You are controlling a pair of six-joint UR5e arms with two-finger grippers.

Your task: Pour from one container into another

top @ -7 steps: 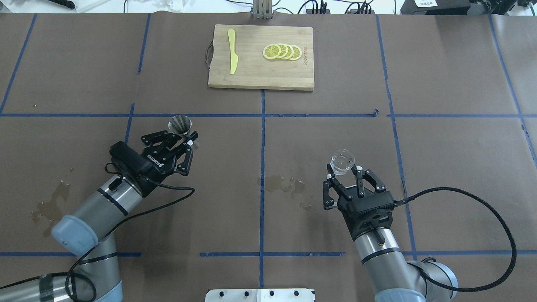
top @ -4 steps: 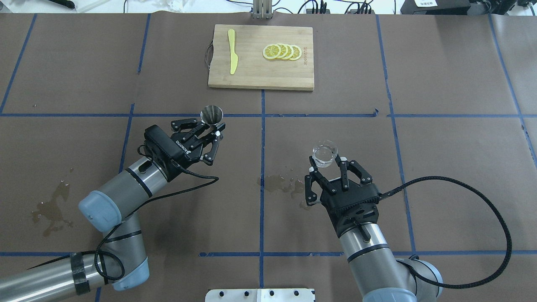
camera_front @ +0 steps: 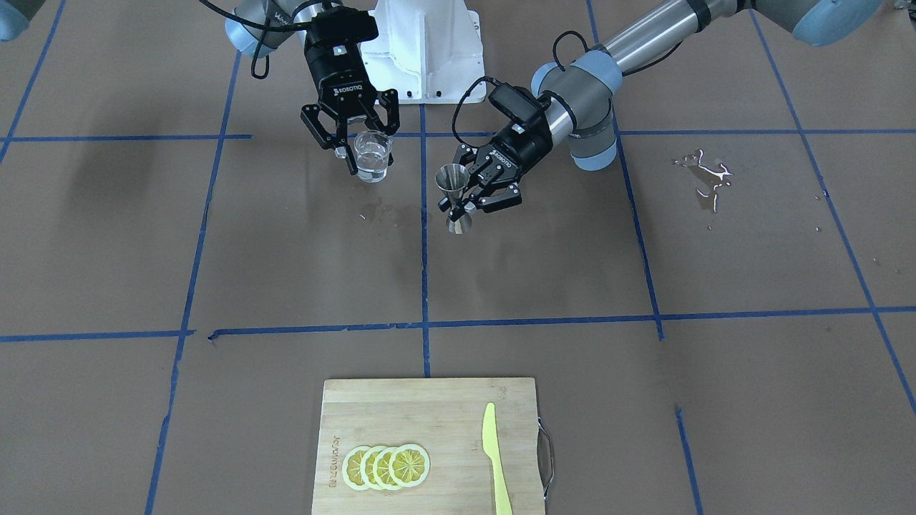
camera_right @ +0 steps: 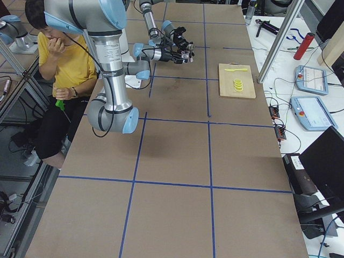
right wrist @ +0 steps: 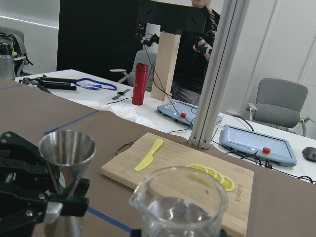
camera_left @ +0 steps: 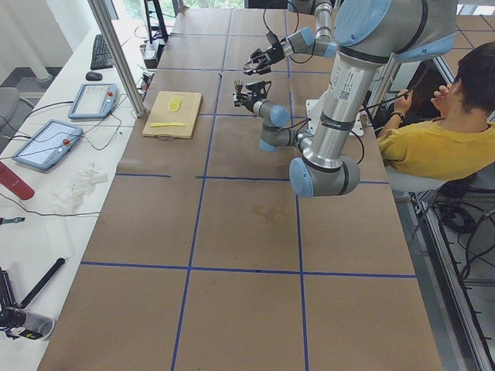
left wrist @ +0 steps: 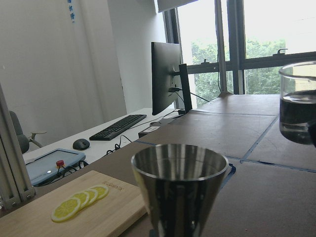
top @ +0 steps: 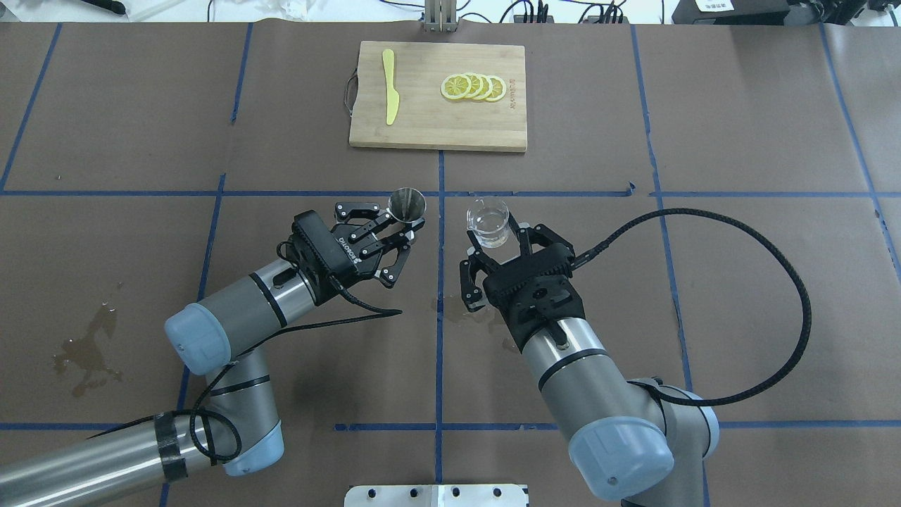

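Observation:
The silver hourglass jigger (top: 407, 203) is held upright above the table, my left gripper (top: 410, 232) shut on its narrow waist. The front view shows the jigger (camera_front: 452, 179) in that left gripper (camera_front: 461, 206). Just to its right, the small clear glass cup (top: 488, 224) hangs upright with clear liquid in it, my right gripper (top: 496, 243) shut around it. The front view shows the cup (camera_front: 373, 163) in the right gripper (camera_front: 366, 153). The left wrist view has the jigger (left wrist: 180, 185) close up and the cup (left wrist: 298, 106) at the right edge. The right wrist view shows the cup (right wrist: 180, 210) and the jigger (right wrist: 66, 158) side by side.
A wooden cutting board (top: 422, 130) with lemon slices (top: 473, 87) and a yellow knife (top: 390, 86) lies at the far middle. Wet stains mark the paper at centre (top: 457, 313) and at the left (top: 88, 348). A person (camera_left: 433, 131) sits beside the robot.
Both arms have swung in toward the table's centre line and forward. The jigger and the cup, each still gripped, are now close together.

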